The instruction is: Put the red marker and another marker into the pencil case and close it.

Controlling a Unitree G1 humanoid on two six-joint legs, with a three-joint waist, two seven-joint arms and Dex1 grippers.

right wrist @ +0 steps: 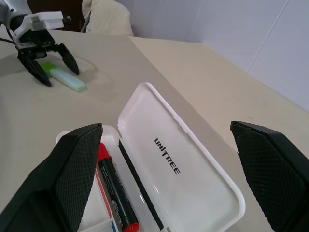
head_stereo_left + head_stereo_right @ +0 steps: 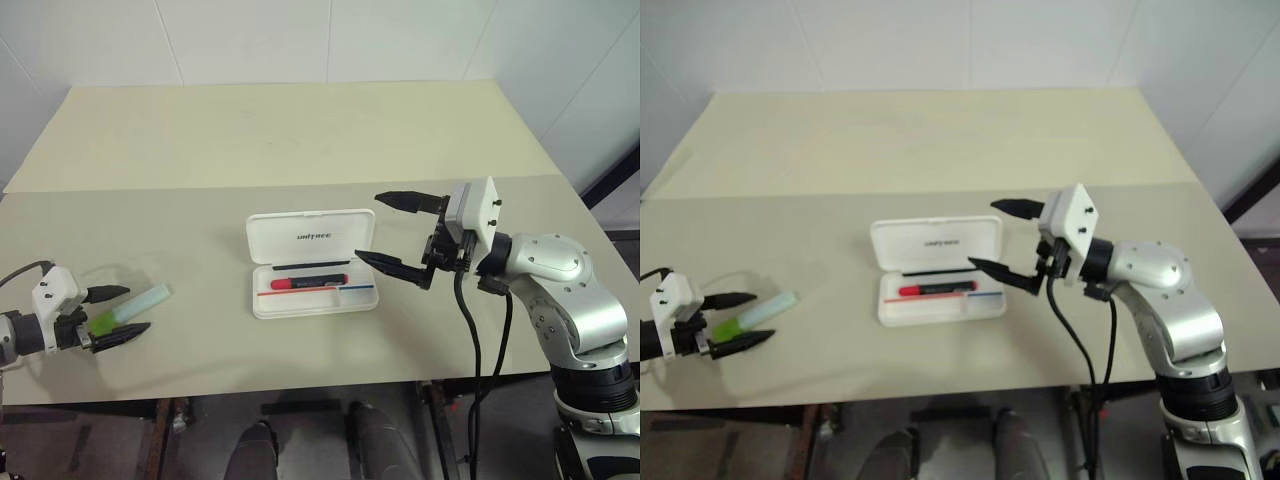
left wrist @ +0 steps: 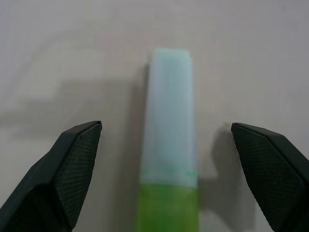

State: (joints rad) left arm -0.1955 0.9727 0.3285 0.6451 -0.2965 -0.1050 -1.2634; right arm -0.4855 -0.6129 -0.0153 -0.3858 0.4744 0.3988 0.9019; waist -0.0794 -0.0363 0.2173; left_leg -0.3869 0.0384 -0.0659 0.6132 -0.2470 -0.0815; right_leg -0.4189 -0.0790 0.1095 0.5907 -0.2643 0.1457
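- Head views: the pencil case [image 2: 312, 263] lies open mid-desk with its lid flat back, and the red marker [image 2: 309, 283] is already inside the tray, so that half looks done. The green marker [image 2: 132, 308] is still out on the desk [image 2: 250, 140], well to the left of the case. Getting it in and shutting the lid are what's left, I'd say.
- Same views: the left hand [image 2: 112, 314] sits around the green marker's near end, fingers spread wide on either side, nothing gripped. The right hand [image 2: 392, 232] hovers just right of the case, wide open and empty.
- Room-wise: bare desk between the green marker and the case, so it looks like an easy carry. The marker isn't far from the desk's near edge though.
- Left wrist view: green marker [image 3: 169, 145] lies between the two fingertips [image 3: 77, 159], clear gaps on both sides, not touching.
- Right wrist view: looks over the case lid [image 1: 178, 166] with the red marker [image 1: 116, 193] in the tray beside it; the left hand [image 1: 48, 60] shows far beyond the case, straddling the green marker.
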